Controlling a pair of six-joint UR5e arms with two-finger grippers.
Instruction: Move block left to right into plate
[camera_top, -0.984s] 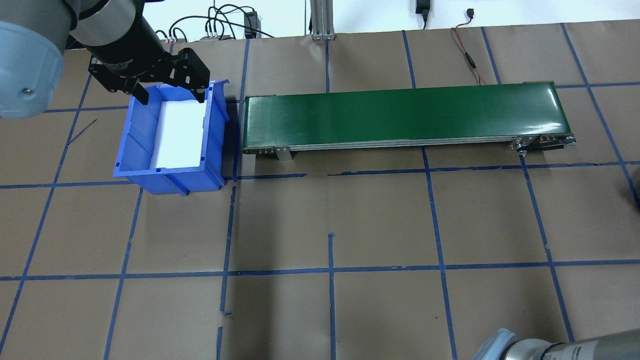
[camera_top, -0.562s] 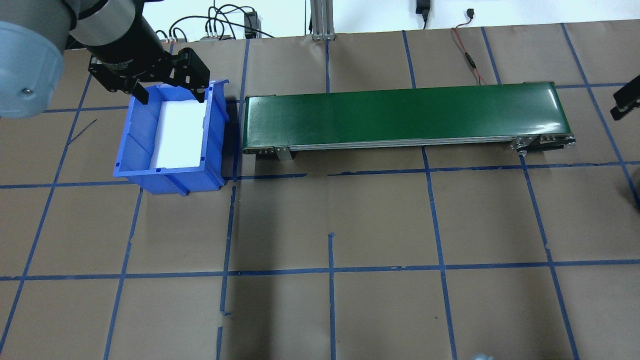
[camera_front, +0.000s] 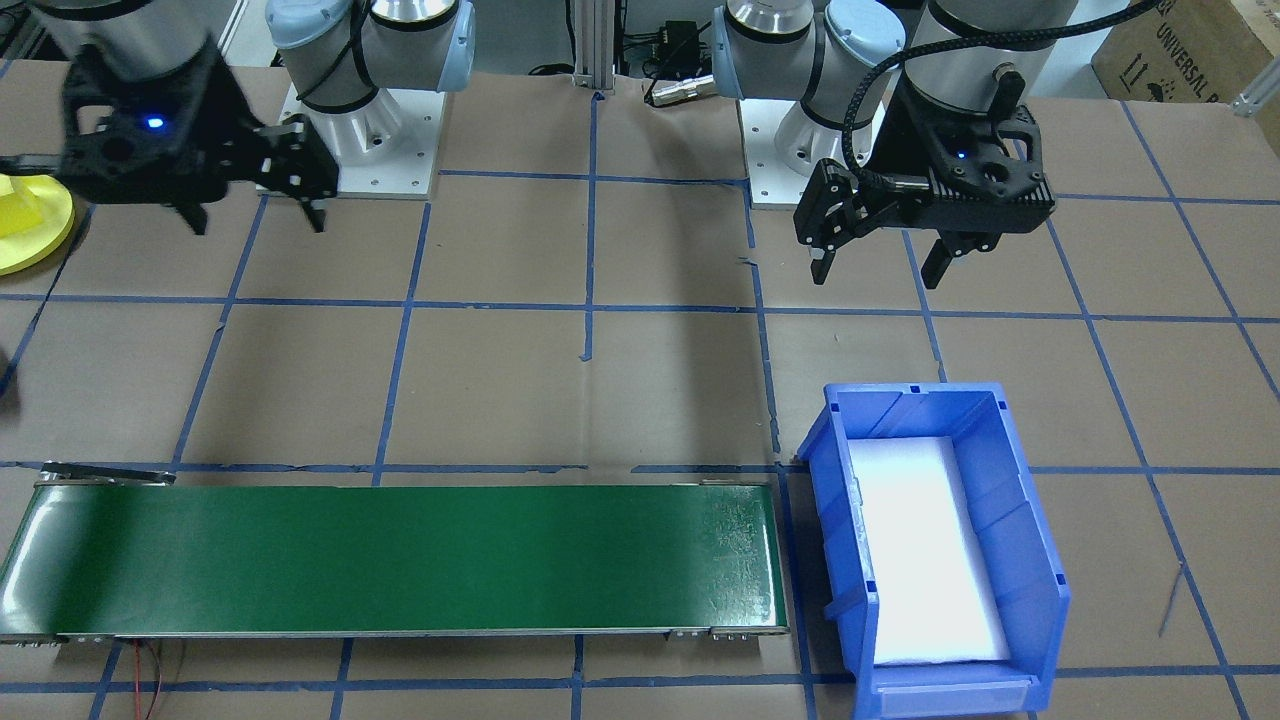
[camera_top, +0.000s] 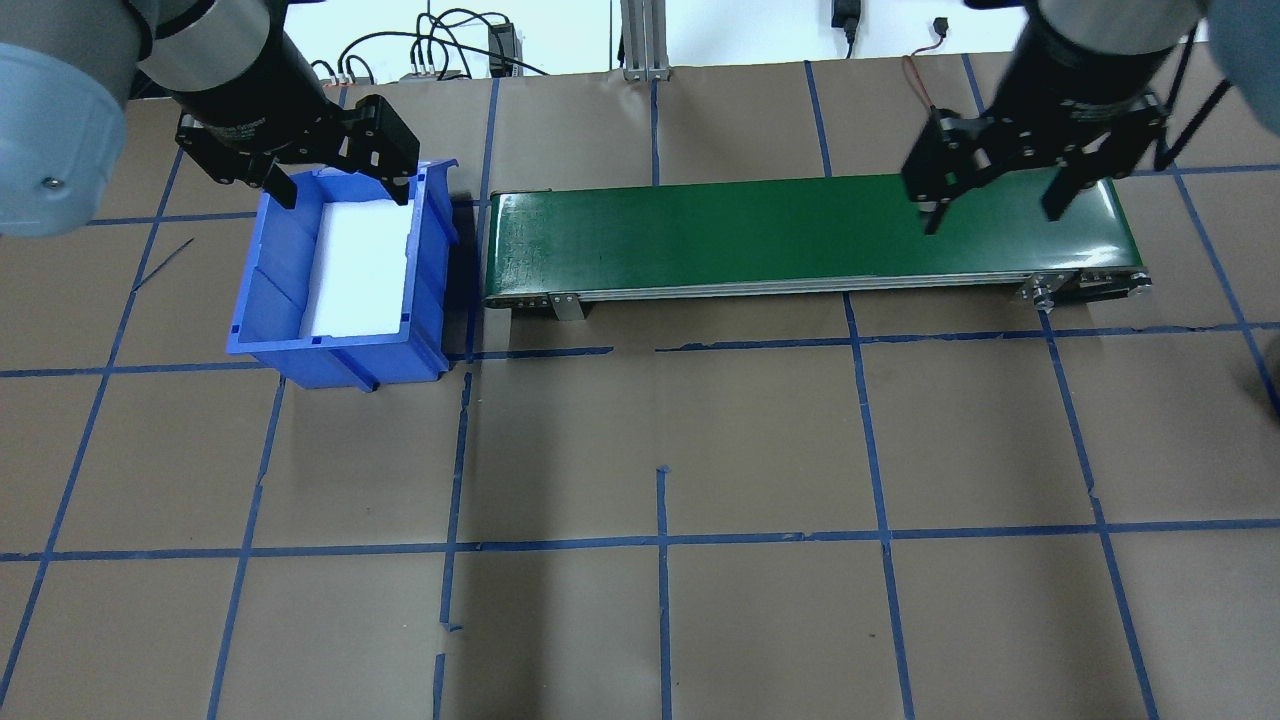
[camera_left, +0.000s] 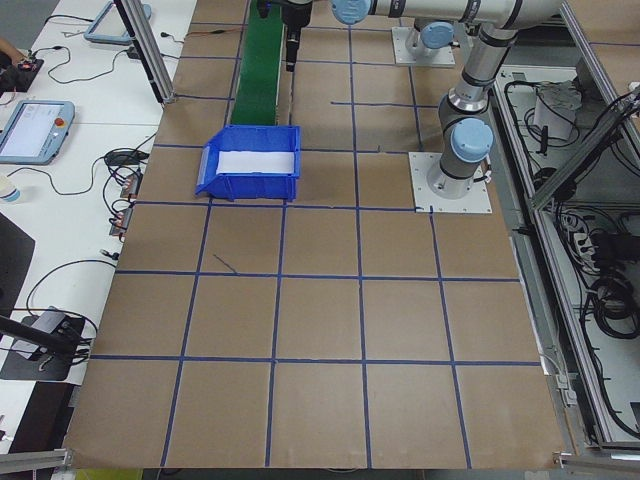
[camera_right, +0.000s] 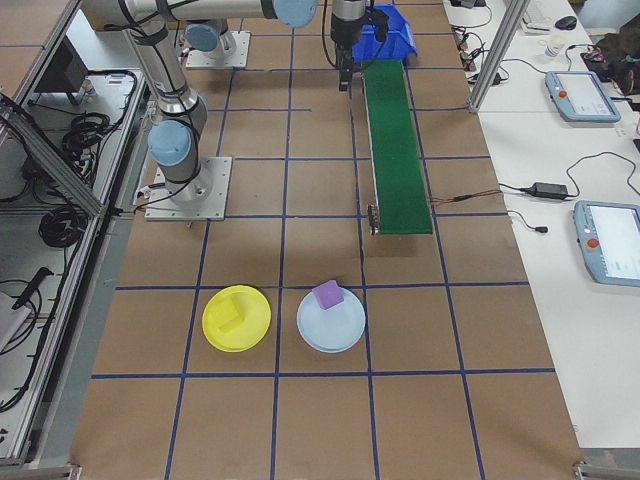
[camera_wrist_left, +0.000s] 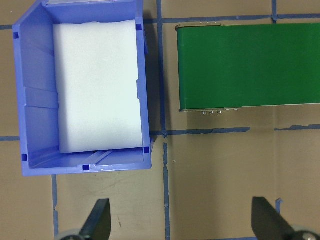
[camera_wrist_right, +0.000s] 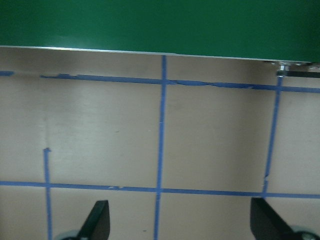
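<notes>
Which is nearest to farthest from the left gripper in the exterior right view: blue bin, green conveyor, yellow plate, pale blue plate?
From the left gripper:
1. blue bin, right beside it at the table's far end.
2. green conveyor, running from the bin toward the camera.
3. yellow plate and pale blue plate, side by side at the near end; too close to call.

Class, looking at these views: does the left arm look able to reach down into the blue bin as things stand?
Probably yes. The left gripper hangs open by the blue bin, whose top is open; only white foam lies inside, nothing covering it.
</notes>
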